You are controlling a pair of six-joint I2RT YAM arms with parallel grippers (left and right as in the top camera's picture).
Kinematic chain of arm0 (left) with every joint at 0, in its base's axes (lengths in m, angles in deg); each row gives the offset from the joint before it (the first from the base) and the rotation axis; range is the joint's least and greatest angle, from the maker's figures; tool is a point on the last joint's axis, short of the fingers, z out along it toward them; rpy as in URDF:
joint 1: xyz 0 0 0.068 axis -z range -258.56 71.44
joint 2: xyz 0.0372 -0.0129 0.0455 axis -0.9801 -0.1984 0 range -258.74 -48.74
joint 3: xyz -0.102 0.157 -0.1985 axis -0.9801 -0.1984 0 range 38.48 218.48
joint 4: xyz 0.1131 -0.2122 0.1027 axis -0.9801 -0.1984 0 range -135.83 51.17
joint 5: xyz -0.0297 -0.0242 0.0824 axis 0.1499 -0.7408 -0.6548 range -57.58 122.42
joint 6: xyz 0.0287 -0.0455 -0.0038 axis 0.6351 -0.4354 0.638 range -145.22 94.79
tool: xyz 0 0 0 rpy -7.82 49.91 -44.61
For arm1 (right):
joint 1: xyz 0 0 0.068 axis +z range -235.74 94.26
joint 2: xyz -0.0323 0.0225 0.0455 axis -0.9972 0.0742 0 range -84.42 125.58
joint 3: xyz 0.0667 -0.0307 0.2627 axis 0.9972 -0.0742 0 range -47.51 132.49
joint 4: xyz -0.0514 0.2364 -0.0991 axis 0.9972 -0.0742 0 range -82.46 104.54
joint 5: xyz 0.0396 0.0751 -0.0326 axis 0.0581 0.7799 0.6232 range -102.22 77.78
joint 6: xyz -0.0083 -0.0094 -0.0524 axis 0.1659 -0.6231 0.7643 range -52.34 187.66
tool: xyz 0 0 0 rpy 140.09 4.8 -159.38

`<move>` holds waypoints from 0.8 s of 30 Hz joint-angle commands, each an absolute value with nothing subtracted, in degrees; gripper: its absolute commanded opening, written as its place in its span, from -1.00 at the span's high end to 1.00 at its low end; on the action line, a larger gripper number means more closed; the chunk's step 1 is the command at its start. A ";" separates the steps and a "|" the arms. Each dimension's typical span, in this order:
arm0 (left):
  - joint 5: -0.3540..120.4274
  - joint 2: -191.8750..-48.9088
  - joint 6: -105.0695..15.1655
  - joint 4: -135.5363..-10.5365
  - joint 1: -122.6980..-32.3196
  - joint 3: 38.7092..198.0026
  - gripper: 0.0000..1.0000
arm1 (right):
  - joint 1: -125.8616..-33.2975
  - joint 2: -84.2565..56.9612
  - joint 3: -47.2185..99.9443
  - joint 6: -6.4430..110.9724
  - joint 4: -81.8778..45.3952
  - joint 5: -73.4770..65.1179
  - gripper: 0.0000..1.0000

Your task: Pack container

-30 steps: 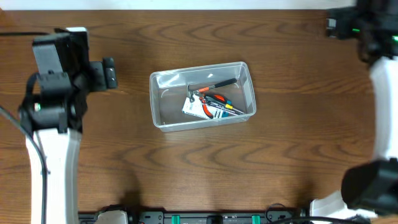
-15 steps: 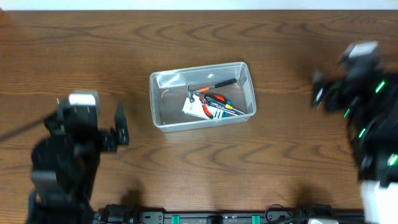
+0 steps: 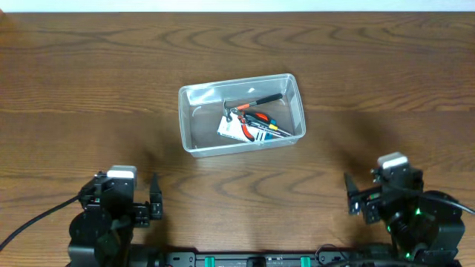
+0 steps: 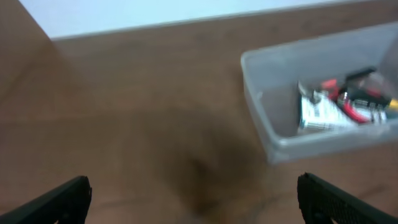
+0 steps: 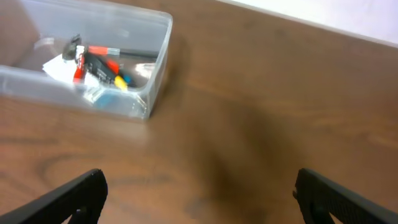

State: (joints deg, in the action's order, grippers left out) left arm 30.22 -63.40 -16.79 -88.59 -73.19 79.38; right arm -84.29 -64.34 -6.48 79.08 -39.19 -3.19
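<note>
Nearest the front edge, both arms have folded back to rest. A second ago the left arm reached out over the left side of the table (image 3: 89,67) and the right arm stood at the far right corner. Half a second ago both were sweeping back toward the near edge. Now the left gripper (image 3: 124,196) sits at the near left and the right gripper (image 3: 382,194) at the near right. Both are well apart from the task's thing, and each has its jaws spread wide with nothing between them. The wrist views agree: fingertips sit at the frame's outer corners, with only bare wood in the gap.

Further out, the container (image 3: 202,124) stands at the middle of the table, slightly tilted to the table's edges, and it has not shifted over that second. Inside, bunched toward its right half, lie the hand tools (image 3: 252,117). Among them are a hammer (image 3: 256,100) with an orange-and-black handle, red-handled pliers and a white card, all lying as before.

No loose tool shows on the wood around the bin. The retreat of both arms with empty jaws suggests the packing is done, or nearly so, and the arms are parking.
</note>
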 commanded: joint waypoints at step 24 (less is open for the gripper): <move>29.35 -62.85 -15.83 -96.92 -72.95 79.52 -0.96 | -83.55 -67.34 -7.11 78.89 -48.90 -10.68 -0.99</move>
